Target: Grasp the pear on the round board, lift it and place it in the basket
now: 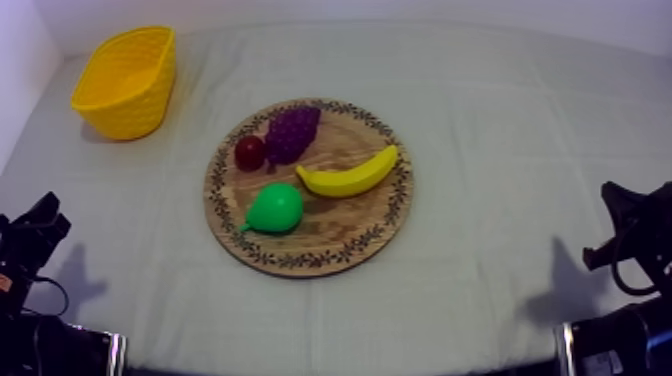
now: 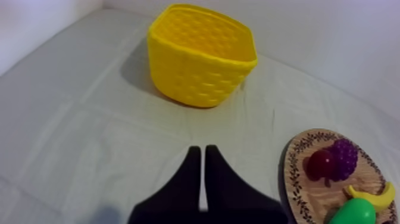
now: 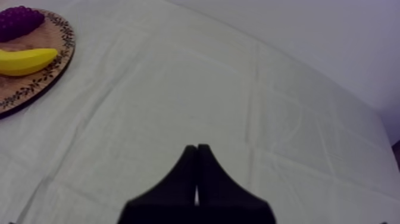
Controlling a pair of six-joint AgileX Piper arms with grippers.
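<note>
Nearest of all, the left gripper (image 2: 200, 149) has its two black fingers pressed together into a narrow wedge with nothing between them, over bare cloth, with the yellow basket (image 2: 202, 65) well beyond its tips. The right gripper (image 3: 197, 147) is closed on nothing in the same way, over bare cloth to the side of the board. Both arms sit low at their own sides of the table (image 1: 500, 150), which is covered by a grey-white cloth. Near the table's middle lies the round wooden board (image 1: 375, 225) with its patterned rim. The basket stands upright at the far left corner, well apart from the board. On the board, the banana (image 1: 350, 175) curves across the right half. The green pear (image 1: 275, 208) lies on its side near the front left, just beside the banana's end. The bunch of grapes (image 1: 292, 133) is at the back, touching the small red fruit (image 1: 249, 152) on its left.
</note>
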